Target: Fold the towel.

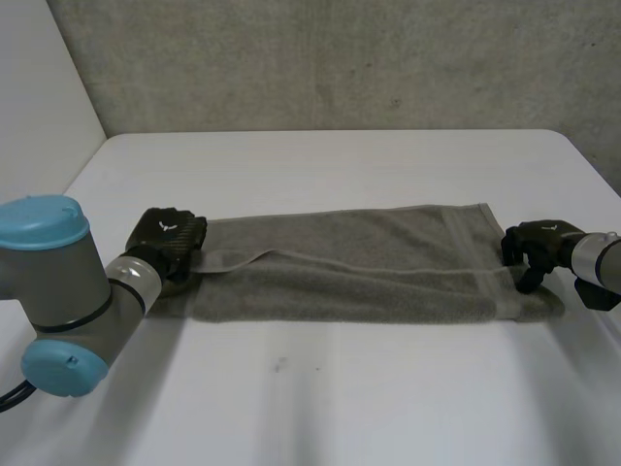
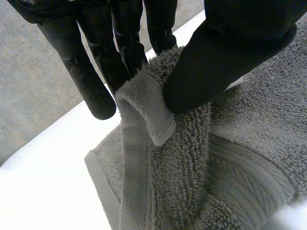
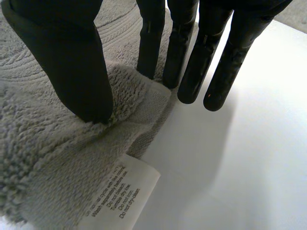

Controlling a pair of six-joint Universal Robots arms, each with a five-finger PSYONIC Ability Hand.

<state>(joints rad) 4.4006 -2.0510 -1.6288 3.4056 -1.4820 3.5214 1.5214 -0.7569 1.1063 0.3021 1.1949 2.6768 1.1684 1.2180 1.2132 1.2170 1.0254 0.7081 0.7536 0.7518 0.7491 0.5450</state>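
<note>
Lengthwise, the grey terry-cloth towel point(image 1: 349, 267) lies folded across the middle of the smooth white table point(image 1: 340, 408). Bare tabletop lies open in front of it and behind it, up to the rough concrete wall point(image 1: 340, 58). The black left hand point(image 1: 167, 243) pinches the left-end corner, its flat hem curled between thumb and fingers. The black right hand point(image 1: 534, 250), half open, has the right-end edge between thumb and straight fingers, near a white printed label point(image 3: 122, 199). The pile is looped and nubbly.

Grey towel point(image 1: 349, 282) with ribbed band, white label point(image 3: 120, 201) with dark print, white table point(image 1: 340, 408)
</note>
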